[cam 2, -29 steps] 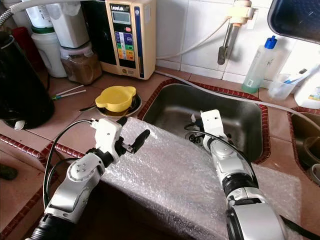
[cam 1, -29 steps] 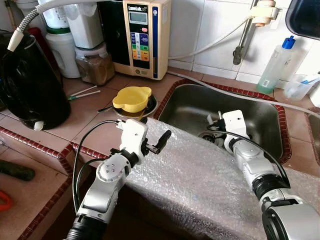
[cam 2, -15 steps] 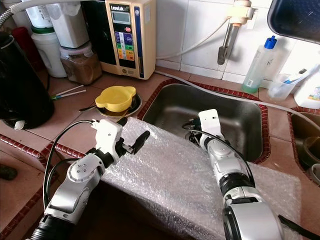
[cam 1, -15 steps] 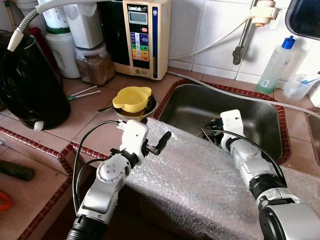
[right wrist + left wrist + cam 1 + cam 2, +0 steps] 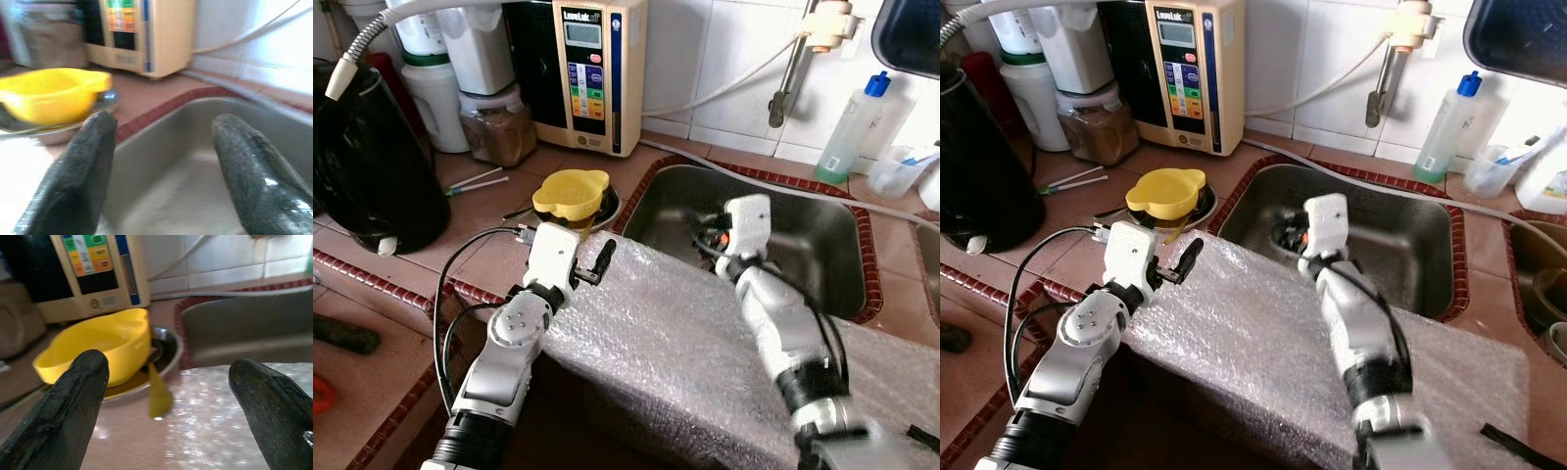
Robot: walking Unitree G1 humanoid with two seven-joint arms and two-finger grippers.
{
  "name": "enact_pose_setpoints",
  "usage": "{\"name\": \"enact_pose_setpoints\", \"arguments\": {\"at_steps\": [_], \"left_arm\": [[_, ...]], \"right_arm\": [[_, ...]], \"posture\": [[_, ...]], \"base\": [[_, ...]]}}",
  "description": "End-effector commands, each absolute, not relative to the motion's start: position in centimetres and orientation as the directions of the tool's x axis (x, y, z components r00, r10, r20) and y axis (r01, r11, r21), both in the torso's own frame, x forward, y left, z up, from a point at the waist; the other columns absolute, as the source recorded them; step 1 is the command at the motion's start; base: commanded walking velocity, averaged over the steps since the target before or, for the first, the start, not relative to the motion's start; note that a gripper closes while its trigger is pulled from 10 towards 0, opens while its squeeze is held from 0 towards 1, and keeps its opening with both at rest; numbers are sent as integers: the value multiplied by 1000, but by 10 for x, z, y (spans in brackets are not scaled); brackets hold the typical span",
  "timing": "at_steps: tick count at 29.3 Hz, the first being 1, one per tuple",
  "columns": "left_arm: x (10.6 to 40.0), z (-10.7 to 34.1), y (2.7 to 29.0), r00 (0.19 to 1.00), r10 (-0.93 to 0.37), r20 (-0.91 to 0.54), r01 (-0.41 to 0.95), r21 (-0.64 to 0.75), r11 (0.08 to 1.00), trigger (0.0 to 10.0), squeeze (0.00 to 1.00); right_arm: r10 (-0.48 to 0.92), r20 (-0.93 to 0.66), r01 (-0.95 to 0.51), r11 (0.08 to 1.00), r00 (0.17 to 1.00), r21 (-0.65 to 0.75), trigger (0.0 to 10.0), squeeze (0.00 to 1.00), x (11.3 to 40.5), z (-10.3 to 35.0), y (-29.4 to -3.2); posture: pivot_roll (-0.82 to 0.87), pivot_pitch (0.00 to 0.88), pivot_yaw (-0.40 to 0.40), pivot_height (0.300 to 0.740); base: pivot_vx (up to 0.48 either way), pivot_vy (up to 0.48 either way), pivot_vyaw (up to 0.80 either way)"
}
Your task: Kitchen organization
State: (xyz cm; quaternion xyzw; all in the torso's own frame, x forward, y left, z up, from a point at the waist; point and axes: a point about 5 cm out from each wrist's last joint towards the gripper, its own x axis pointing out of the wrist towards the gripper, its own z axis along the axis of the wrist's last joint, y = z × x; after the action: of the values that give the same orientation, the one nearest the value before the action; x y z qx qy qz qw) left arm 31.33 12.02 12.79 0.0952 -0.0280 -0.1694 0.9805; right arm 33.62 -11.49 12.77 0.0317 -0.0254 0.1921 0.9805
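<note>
A yellow bowl [image 5: 571,193] is sitting upright on a metal dish [image 5: 607,209], just ahead of the left gripper [image 5: 166,377], its fingers spread.

One yellow bowl [image 5: 570,193], one steel sink [image 5: 822,240], one water ionizer [image 5: 591,70], one black kettle [image 5: 367,166], one spray bottle [image 5: 855,125], two chopsticks [image 5: 476,182].

White tiled wall [image 5: 724,49], terracotta counter [image 5: 480,240]

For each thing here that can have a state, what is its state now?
Left tool: open, empty, aimed at the yellow bowl.
Right tool: open, empty, over the sink.
Yellow bowl: upright on a metal plate.
Sink: no water visible.
Bubble wrap: spread over the counter edge.
</note>
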Motion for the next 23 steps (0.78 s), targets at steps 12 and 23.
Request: {"name": "enact_pose_setpoints", "arguments": {"at_steps": [12, 23], "left_arm": [[309, 113, 127, 940, -340, -35, 339, 227, 913, 10000, 1000], [318, 102, 128, 952, -292, -90, 303, 144, 942, 10000, 0]], "right_arm": [[675, 81, -677, 713, 733, 183, 10000, 1000, 291, 157, -83], [712, 59, -706, 675, 700, 215, 10000, 0, 282, 164, -81]], "posture": [[9, 0, 6, 740], [-6, 0, 17, 740]], "base": [[0, 0, 0], [0, 0, 0]]}}
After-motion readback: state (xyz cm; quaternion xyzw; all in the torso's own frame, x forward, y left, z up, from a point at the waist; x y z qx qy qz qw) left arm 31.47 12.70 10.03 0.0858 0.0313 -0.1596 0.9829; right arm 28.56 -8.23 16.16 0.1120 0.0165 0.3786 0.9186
